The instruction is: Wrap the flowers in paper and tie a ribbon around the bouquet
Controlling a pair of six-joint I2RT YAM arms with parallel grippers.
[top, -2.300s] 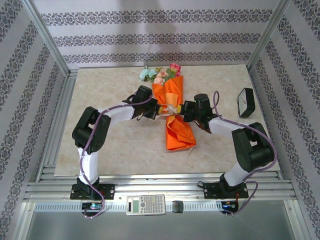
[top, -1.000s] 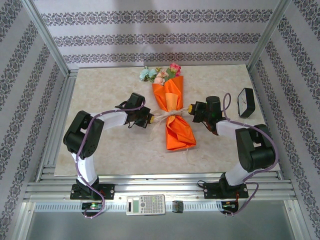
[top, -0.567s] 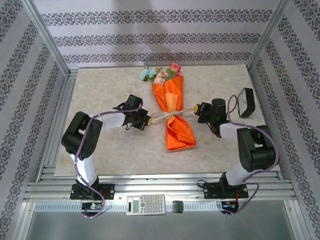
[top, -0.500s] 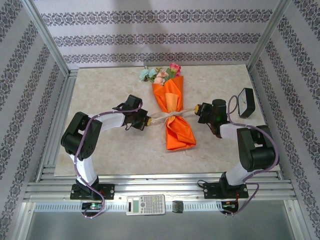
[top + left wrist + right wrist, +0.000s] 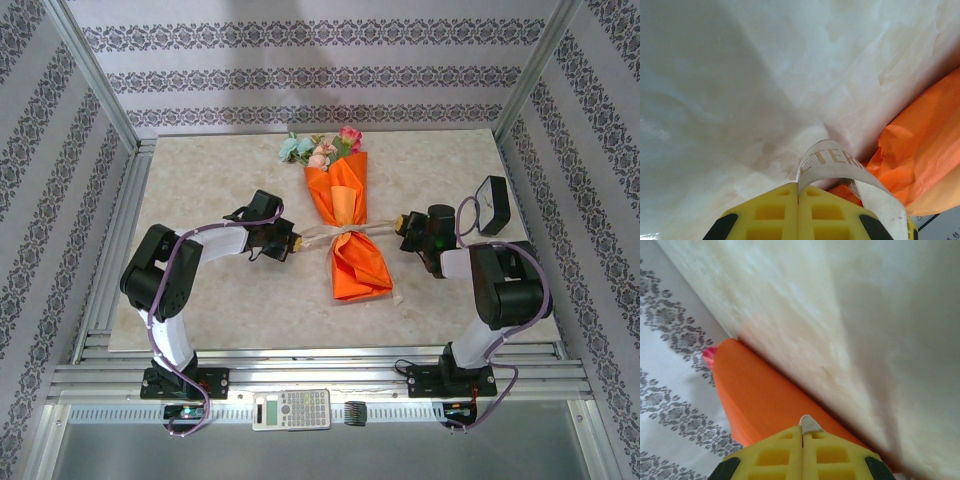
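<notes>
At the middle of the surface (image 5: pixel 200 190), in the top view, the bouquet (image 5: pixel 345 225) lies with its flowers (image 5: pixel 320 150) toward the far edge and its folded tail toward the near edge. The ribbon (image 5: pixel 345 232) cinches the paper (image 5: pixel 355 265) at the waist, and one end runs out to each side. The left gripper (image 5: pixel 293 241) has the end toward the left edge and the right gripper (image 5: pixel 402 222) the end toward the right edge. They stand well apart on opposite sides of the bouquet. I judge the opposed pull is meant to draw the tie tight, with neither side dragging the bouquet its way.

In the left wrist view, the left gripper (image 5: pixel 798 190) has its yellow fingers (image 5: pixel 765 215) pressed together on the ribbon (image 5: pixel 832 162). The lettered strip arches out of them and bends back toward the creased paper (image 5: pixel 925 140) close by. That arch suggests some slack on this side.

In the right wrist view, the right gripper (image 5: pixel 802 432) is likewise closed, with a short pale tip of ribbon (image 5: pixel 810 424) poking out between its fingers (image 5: pixel 770 455). That looks like a hold near the strip's very end, which may slip under a harder pull. Beyond lies the paper (image 5: pixel 755 395), the flowers (image 5: pixel 709 353) just showing pink at its end, and bare surface (image 5: pixel 880 315) beside it.
</notes>
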